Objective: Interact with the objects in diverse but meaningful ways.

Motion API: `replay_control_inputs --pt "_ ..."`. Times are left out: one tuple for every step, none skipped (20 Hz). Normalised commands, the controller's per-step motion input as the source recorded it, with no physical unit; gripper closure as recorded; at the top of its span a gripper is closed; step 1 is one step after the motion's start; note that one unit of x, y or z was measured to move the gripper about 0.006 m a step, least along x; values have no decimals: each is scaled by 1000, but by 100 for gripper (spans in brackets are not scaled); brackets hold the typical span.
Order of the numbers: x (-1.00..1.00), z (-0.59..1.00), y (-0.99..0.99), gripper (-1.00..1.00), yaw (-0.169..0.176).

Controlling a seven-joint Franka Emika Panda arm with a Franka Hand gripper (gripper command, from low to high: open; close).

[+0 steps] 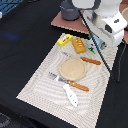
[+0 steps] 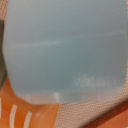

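The arm's white body hides its fingers, so I cannot tell their state. The pale blue carton fills the wrist view, beside the orange block, near the plate.

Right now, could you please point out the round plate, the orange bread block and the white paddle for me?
Round plate (image 1: 73,68), exterior view, bare centre of its face.
Orange bread block (image 1: 78,45), exterior view, middle of its top.
White paddle (image 1: 70,95), exterior view, midway along its length.
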Motion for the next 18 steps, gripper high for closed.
replay_control_inputs --pt "-291 1000 0 -100 0" --pt "-286 1000 0 -100 0" --pt "-214 1000 -20 -100 0" --pt "-134 903 -146 -100 0" --pt "-117 789 -229 -100 -4" --pt "-80 689 -314 -100 -18" --pt "-9 577 -363 -100 -25" --pt "-11 514 -403 -100 -27" --pt "-17 417 -443 -100 -34" --pt "-11 386 -471 -100 -33" --pt "0 294 -454 -100 -27" --pt "0 243 -457 -100 -30" --pt "0 151 -494 -100 -47" --pt "6 77 -534 -100 -64" --pt "23 0 -609 -100 -72" --pt "34 0 -649 -100 -90" --pt "20 0 -634 -100 -99" --pt "14 -6 -657 -100 -105"
